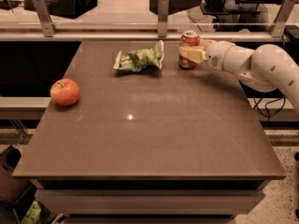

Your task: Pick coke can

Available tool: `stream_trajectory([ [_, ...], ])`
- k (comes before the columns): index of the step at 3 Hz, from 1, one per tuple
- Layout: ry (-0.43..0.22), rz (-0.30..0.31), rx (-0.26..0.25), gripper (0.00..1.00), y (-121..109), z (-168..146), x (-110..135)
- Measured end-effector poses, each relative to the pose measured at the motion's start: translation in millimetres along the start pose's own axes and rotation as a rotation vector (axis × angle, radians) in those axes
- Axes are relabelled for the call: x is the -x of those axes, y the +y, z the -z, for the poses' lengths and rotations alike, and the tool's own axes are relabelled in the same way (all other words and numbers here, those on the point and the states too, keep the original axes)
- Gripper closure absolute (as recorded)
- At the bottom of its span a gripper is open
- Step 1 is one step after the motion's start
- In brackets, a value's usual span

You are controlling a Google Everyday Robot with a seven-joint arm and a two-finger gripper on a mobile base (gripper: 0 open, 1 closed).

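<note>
The coke can [189,37], red with a silver top, stands upright near the far right edge of the brown table [149,125]. My gripper [190,54] reaches in from the right on the white arm [252,64]. Its pale fingers [187,54] lie across the can's middle and are shut on it. The can's base still rests on the tabletop.
A crumpled green chip bag [140,58] lies just left of the can. A red apple [65,91] sits near the table's left edge. A metal rail with posts [162,13] runs behind the table's far edge.
</note>
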State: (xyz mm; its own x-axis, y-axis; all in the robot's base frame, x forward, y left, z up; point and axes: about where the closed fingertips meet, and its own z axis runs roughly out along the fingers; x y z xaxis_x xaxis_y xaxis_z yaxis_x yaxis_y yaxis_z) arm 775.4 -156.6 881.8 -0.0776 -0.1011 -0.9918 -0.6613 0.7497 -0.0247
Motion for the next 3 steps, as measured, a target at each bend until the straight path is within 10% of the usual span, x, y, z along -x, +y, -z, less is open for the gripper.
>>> stream_trajectory([
  [3,-0.006,0.013,-0.004,1.00,0.0,2.4,21.4],
])
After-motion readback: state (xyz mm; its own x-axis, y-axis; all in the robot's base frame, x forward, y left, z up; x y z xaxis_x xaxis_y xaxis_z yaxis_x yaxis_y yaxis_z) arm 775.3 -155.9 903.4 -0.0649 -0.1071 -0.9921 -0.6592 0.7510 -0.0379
